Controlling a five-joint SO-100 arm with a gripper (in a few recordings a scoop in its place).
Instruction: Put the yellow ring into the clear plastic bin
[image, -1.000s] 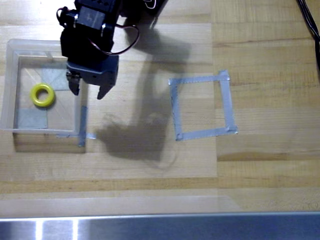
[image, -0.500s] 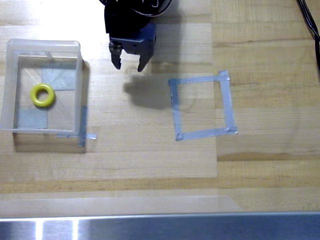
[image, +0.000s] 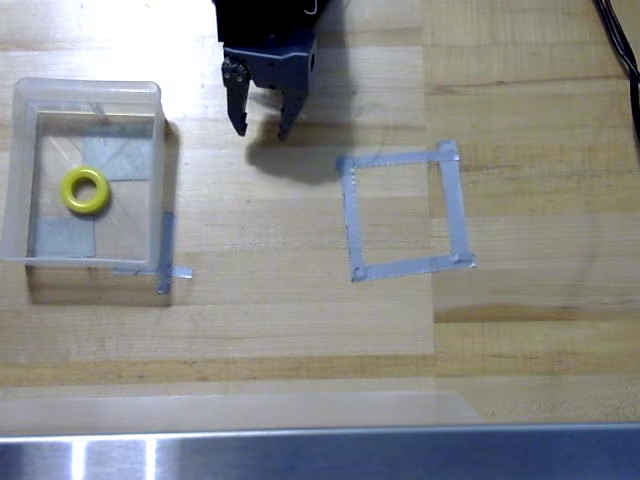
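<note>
The yellow ring (image: 85, 191) lies flat inside the clear plastic bin (image: 20, 150) at the left of the overhead view, on the bin's base beside grey tape patches. My gripper (image: 261, 128) hangs at the top centre, to the right of the bin and well apart from it. Its two dark fingers point down the picture with a gap between them, open and holding nothing.
A grey tape square outline (image: 403, 212) is stuck to the wooden table right of centre. A strip of tape (image: 165, 255) shows at the bin's lower right corner. A metal rail (image: 320, 455) runs along the bottom edge. A black cable (image: 618, 45) crosses the top right corner.
The gripper has pulled away from over the bin's right wall, moving right and toward the top of the picture. Its shadow shrank and followed. The ring stayed in the bin.
</note>
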